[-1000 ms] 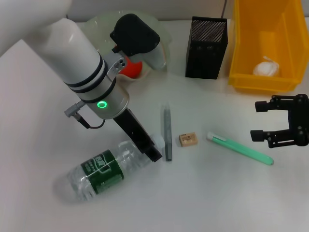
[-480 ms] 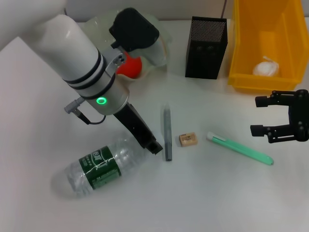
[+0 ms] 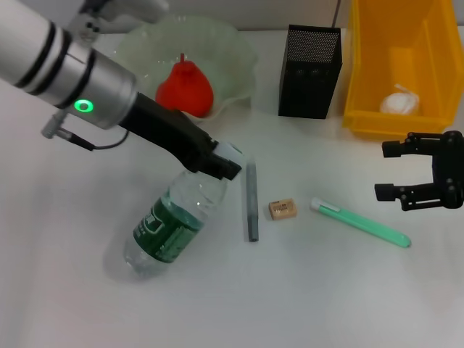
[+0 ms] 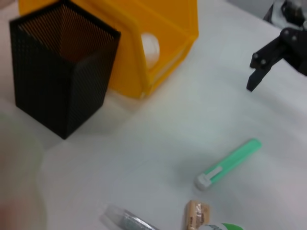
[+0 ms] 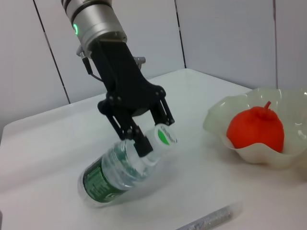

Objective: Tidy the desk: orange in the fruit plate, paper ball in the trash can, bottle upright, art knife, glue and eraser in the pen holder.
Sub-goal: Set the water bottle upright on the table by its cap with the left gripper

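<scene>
Head view has the left gripper (image 3: 221, 163) clamped on the neck of the bottle (image 3: 174, 221), which is tilted with its base on the worktop (image 3: 290, 297) and its cap end lifted. Using the bottle as reference: the art knife (image 3: 251, 199) lies just beside its cap, then the eraser (image 3: 282, 209) and the glue (image 3: 360, 222) farther out. The orange (image 3: 184, 88) sits in the fruit plate (image 3: 239, 51) behind it. The right gripper (image 3: 388, 170) hangs wide open and empty beyond the glue, near the trash can (image 3: 395, 65); the pen holder (image 3: 310, 71) stands beside that.
</scene>
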Motion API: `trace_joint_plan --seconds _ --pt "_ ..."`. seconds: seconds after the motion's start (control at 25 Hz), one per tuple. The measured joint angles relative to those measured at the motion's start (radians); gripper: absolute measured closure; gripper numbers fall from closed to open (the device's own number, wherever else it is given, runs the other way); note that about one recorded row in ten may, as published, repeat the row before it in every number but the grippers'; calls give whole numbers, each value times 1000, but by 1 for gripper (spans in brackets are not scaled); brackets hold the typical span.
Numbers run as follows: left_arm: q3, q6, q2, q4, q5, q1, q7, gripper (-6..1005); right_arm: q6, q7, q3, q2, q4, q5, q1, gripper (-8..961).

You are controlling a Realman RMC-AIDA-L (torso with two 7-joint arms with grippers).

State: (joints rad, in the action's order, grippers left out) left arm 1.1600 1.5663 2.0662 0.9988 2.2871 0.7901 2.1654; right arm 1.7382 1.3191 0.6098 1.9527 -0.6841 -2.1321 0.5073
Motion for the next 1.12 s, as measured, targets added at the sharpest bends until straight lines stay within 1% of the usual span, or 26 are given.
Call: trace_joint_plan --seconds 0.08,0.16,0.2,0.24,0.36,0.48,0.52,0.56,0.64,0.72,0.76,0.96,1.12 --pt "-46 20 0 1 -1 -11 -46 555 0 3 0 0 0 0 3 115" --pt "-74 36 0 2 -4 -19 -79 555 0 9 1 0 0 0 7 115" --pt "-74 36 0 2 -4 -19 -79 555 0 9 1 0 0 0 7 115" --pt "-99 53 0 8 -14 -28 -107 555 0 10 1 0 0 0 8 115" --pt "-107 66 -2 40 -42 -52 -135 555 0 13 1 -1 0 0 11 115" --pt "-107 66 -2 40 -42 -52 -135 555 0 14 1 -1 0 0 12 116" --pt "-111 70 -3 75 -58 -76 -151 555 0 14 1 -1 0 0 12 116" --pt "-138 73 -3 91 -60 -91 -167 555 0 14 2 -1 0 0 13 116" --pt "-147 75 -3 91 -61 -93 -173 555 0 14 6 -2 0 0 13 116" --pt "-196 84 -4 89 -62 -107 -207 555 0 14 8 -2 0 0 14 116" --pt "-206 87 -4 90 -64 -111 -214 554 0 14 8 -2 0 0 14 116" --pt "-277 112 -9 96 -108 -144 -262 554 1 14 8 -1 0 0 14 116" --pt "-304 113 -14 101 -127 -164 -278 554 3 14 8 0 0 0 14 116"
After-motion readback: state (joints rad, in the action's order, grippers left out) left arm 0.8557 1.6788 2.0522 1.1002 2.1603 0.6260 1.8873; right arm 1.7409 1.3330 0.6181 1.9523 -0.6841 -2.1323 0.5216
